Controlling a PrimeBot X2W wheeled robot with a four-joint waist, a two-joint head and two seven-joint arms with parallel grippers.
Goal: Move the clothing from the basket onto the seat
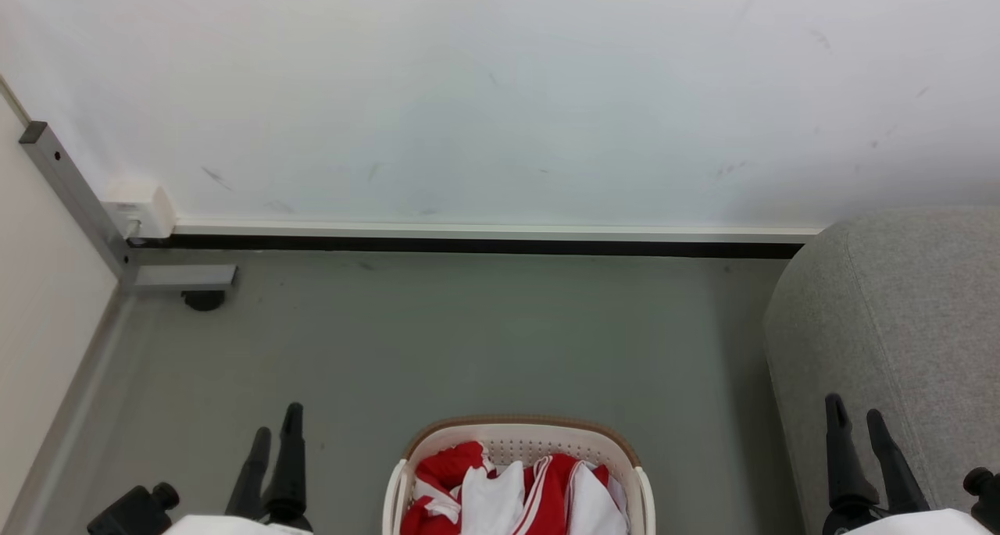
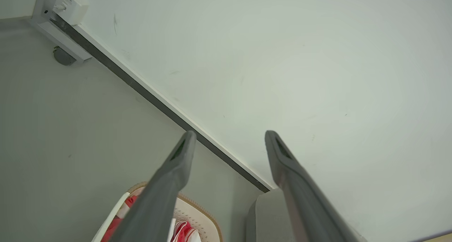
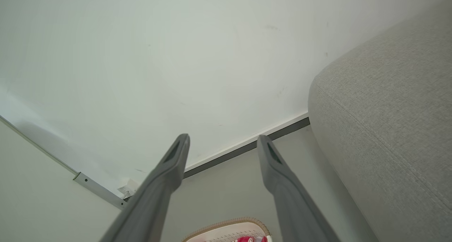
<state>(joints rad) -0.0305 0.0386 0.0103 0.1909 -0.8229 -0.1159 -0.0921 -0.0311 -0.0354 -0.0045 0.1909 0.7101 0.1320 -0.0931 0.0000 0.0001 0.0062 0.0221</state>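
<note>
Clothing [image 1: 469, 465] is heaped in the basket [image 1: 519, 427] at bottom centre, seat [image 1: 898, 324] at right edge; judged soft, light and floppy, so best pinched at a raised red fold; left fingers [image 1: 291, 441] and right fingers [image 1: 840, 441] are spread wide, nothing held.

The basket [image 1: 517, 424] and its clothing [image 1: 547, 490] run off the head view's bottom edge, the seat [image 1: 898, 324] off its right.

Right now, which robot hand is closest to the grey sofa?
The right gripper, beside the seat; the left gripper is across the basket from it, over the floor.
</note>
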